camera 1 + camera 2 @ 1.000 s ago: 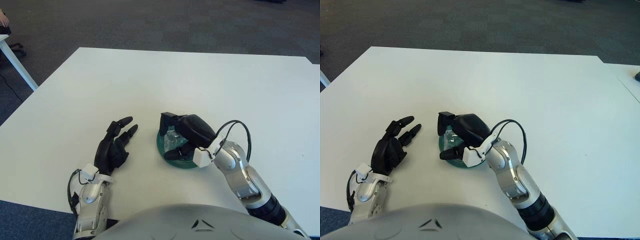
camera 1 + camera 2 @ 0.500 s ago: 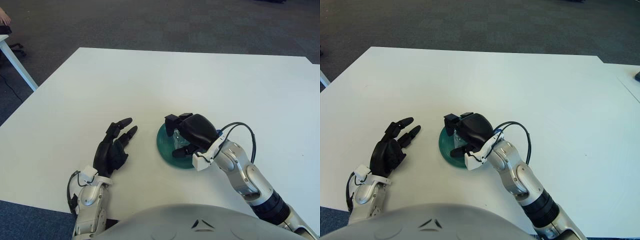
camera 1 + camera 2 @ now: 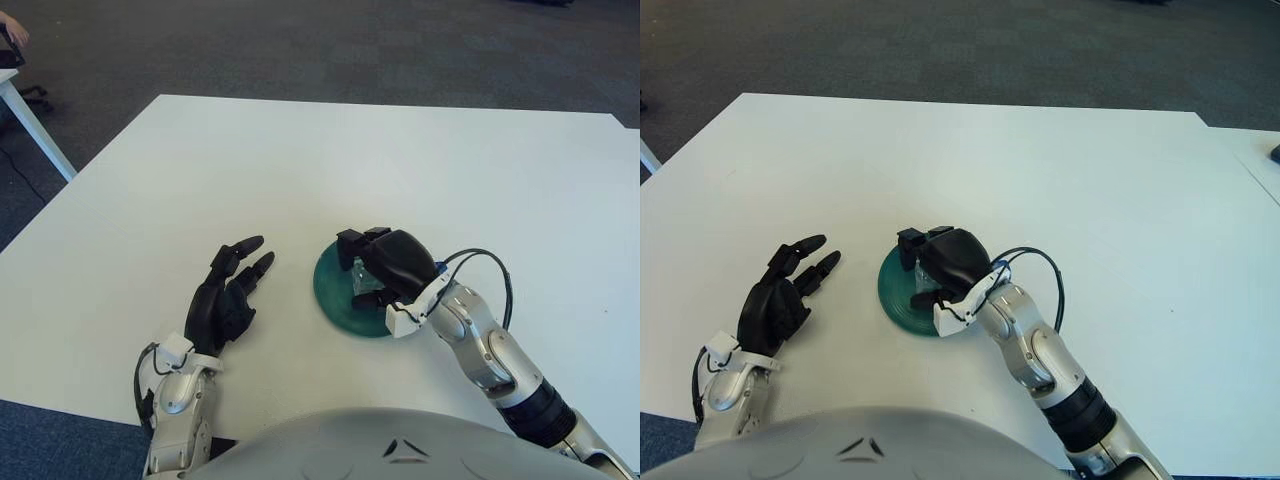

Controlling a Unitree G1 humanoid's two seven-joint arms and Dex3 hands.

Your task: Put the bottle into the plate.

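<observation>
Bottle (image 3: 362, 275), clear plastic, is sitting over the green plate (image 3: 335, 300), mostly hidden under the right hand (image 3: 385, 262). Right hand is covering it from above with fingers curled around it, apparently gripping; whether the bottle's base is touching the plate surface can't be made out. Plate is lying on the white table (image 3: 400, 160), toward the near edge, and is holding nothing else that shows.

Risk, as a judgement: if the fingers are opening while the bottle is off-centre or tilted, it could be tipping and rolling off the low rim onto the table. A finger catching the bottle on withdrawal could be dragging it or nudging the plate.

Left hand (image 3: 228, 295) is idling left of the plate, fingers loosely extended, holding nothing.
</observation>
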